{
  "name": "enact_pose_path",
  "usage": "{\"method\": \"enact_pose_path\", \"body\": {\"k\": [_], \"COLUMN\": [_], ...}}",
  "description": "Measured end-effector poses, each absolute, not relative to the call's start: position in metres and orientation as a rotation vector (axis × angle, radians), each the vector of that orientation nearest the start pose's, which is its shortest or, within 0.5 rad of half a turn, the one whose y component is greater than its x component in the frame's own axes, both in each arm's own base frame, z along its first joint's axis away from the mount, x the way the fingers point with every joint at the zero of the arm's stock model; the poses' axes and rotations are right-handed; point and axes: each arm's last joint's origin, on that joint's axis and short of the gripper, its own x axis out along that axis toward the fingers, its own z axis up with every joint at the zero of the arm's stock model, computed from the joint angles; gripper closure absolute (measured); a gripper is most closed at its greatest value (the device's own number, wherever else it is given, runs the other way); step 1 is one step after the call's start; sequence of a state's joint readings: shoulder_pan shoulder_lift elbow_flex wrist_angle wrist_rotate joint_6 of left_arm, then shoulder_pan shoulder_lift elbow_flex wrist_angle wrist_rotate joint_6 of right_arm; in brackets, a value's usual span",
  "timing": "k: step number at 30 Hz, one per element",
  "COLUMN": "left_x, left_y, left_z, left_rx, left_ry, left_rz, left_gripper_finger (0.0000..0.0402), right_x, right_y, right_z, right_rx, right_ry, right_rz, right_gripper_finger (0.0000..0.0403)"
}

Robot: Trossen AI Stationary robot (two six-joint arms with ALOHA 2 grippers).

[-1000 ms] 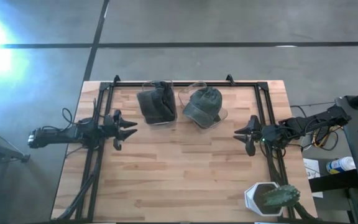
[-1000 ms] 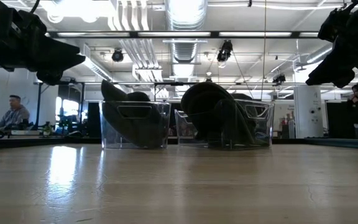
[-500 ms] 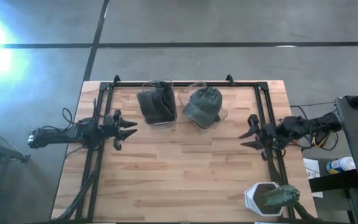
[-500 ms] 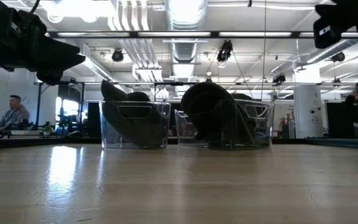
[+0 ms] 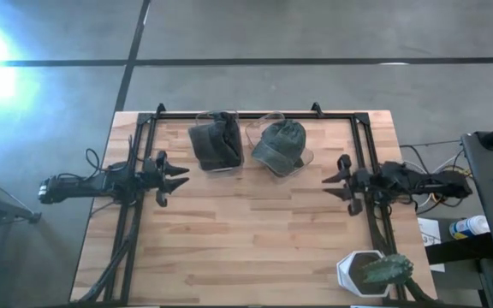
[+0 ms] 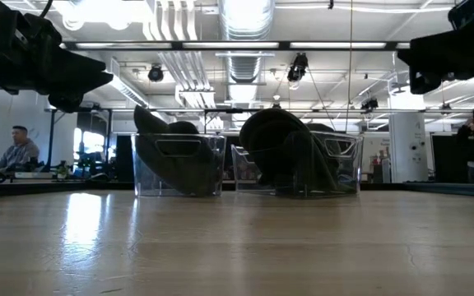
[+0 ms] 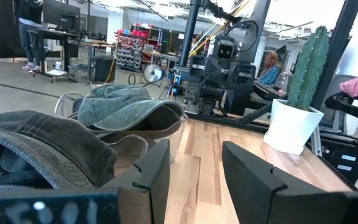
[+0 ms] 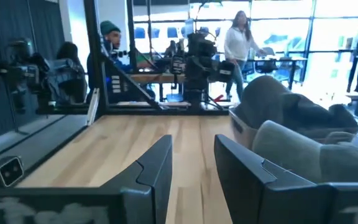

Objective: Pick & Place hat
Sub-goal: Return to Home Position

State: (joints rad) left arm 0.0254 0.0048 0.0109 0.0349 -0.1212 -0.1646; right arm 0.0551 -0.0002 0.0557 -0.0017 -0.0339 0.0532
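Two dark grey-green caps sit in two clear plastic bins at the table's far edge. The left cap point(image 5: 216, 142) lies folded in the left bin point(image 6: 179, 164); the right cap point(image 5: 280, 145) spills over the near rim of the right bin point(image 6: 319, 164). My left gripper point(image 5: 181, 177) hovers open at the table's left side, near and left of the left bin. My right gripper point(image 5: 330, 181) hovers open at the right side, to the right of the right cap. Both caps point(image 7: 123, 112) show in the left wrist view, and in the right wrist view.
A white pot with a cactus point(image 5: 373, 272) stands at the table's near right corner. A black metal frame point(image 5: 255, 115) runs along the far edge and both sides. The bare wooden table middle point(image 5: 246, 231) lies between the arms. People show in the room beyond.
My right arm drew back toward the table's right edge and tipped, then swung forward again to about where it began, now pointing level toward the table's left. The left arm and both caps kept still.
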Motion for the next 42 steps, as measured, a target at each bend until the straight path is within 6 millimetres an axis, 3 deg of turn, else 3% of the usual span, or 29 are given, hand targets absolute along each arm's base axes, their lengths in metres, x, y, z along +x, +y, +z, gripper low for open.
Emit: {"method": "enact_pose_path", "body": {"k": [4, 42], "left_x": [0.097, 0.097], "left_y": [0.006, 0.006], "left_z": [0.170, 0.170], "left_rx": [-0.166, -0.166], "left_ry": [-0.053, -0.053], "left_rz": [0.143, 0.142], "left_gripper_finger": [0.0262, 0.0262], "right_x": [0.097, 0.098], "right_y": [0.007, 0.007], "right_z": [0.167, 0.167], "right_rx": [0.053, 0.098], "right_ry": [-0.016, -0.002], "right_rz": [0.094, 0.087], "right_gripper_finger": [0.0284, 0.0284]}}
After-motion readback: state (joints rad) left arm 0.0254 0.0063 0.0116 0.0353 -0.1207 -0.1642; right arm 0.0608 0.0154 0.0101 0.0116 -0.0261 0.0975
